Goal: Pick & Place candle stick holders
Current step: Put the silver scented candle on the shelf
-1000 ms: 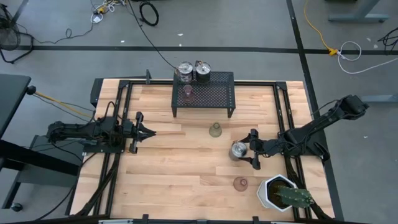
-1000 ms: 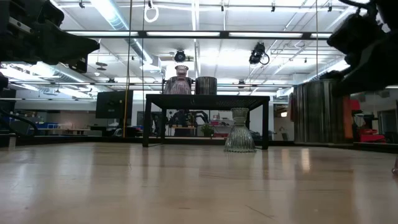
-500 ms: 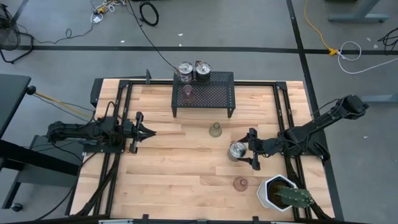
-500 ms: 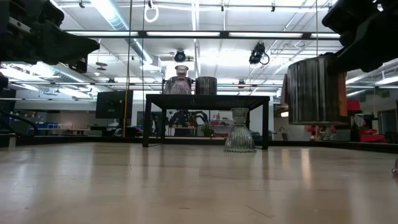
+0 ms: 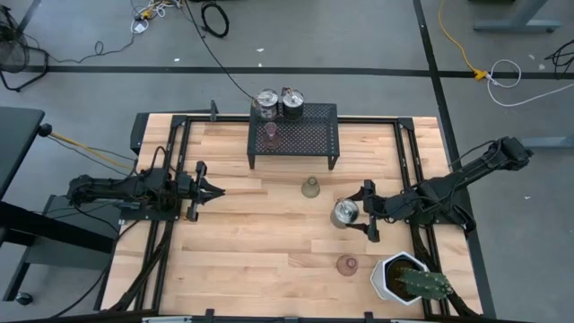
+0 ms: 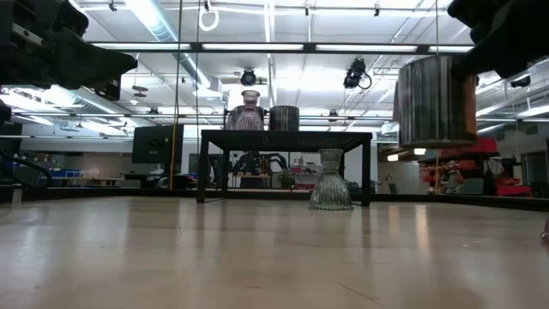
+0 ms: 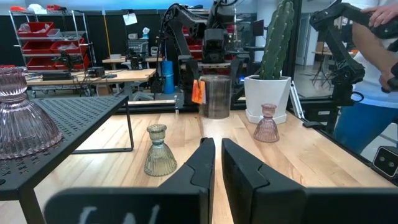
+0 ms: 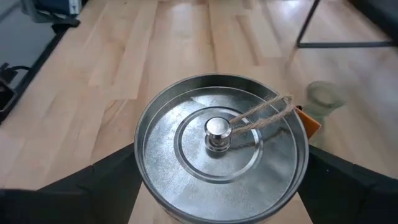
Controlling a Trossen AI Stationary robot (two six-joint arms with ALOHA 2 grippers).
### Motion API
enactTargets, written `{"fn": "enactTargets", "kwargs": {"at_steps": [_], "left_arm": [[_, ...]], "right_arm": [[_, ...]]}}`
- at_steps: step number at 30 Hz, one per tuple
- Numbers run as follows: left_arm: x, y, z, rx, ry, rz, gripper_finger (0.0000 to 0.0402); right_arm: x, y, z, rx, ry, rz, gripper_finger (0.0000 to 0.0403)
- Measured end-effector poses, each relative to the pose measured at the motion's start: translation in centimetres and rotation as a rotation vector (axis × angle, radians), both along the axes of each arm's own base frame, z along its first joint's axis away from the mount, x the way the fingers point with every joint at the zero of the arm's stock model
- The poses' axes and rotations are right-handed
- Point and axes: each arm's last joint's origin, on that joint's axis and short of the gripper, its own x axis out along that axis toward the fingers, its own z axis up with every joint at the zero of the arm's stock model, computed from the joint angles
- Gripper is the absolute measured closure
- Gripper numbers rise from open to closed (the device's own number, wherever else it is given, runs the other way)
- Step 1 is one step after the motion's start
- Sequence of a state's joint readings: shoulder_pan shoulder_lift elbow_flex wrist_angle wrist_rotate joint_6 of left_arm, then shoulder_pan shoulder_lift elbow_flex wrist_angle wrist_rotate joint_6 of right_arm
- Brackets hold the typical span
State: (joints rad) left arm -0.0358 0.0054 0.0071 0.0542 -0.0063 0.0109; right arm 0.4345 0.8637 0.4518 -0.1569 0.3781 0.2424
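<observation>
The right end effector [image 5: 365, 212] grips a silvery metal holder [image 5: 344, 213] in wide-spread fingers and carries it above the tabletop [image 5: 242, 242]. Next, I judge, it must travel to the black rack [image 5: 294, 136] and lower gently. The low view shows the clearance underneath; the right wrist view shows the twine tag. The left end effector [image 5: 212, 190] waits at the left, closed and empty.

A silvery metal holder [image 8: 221, 155], its brushed lid catching a dull sheen around a polished knob, is sitting between the matt black plastic fingers [image 8: 93, 186] of the right gripper [image 5: 366, 213], rough twine looping across the top; below, the pale wooden table [image 5: 251, 233] is showing a smooth, faintly glossy grain, the ribbed olive glass cup [image 7: 160, 151] and pink glass cup [image 7: 267, 123] are gleaming, and the black rack [image 5: 305, 136] is presenting perforated matt metal mesh
</observation>
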Motion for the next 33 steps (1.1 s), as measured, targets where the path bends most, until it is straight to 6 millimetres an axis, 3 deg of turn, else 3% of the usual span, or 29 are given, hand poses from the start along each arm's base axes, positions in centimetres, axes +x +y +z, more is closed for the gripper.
{"fn": "enactTargets", "kwargs": {"at_steps": [18, 33], "left_arm": [[0.0, 0.0, 0.0, 0.0, 0.0, 0.0, 0.0367], [0.0, 0.0, 0.0, 0.0, 0.0, 0.0, 0.0367]], "right_arm": [[1.1, -1.4, 9.8, -0.051, -0.124, -0.051, 0.0037], [1.4, -2.3, 10.5, -0.023, -0.138, -0.117, 0.0037]]}}
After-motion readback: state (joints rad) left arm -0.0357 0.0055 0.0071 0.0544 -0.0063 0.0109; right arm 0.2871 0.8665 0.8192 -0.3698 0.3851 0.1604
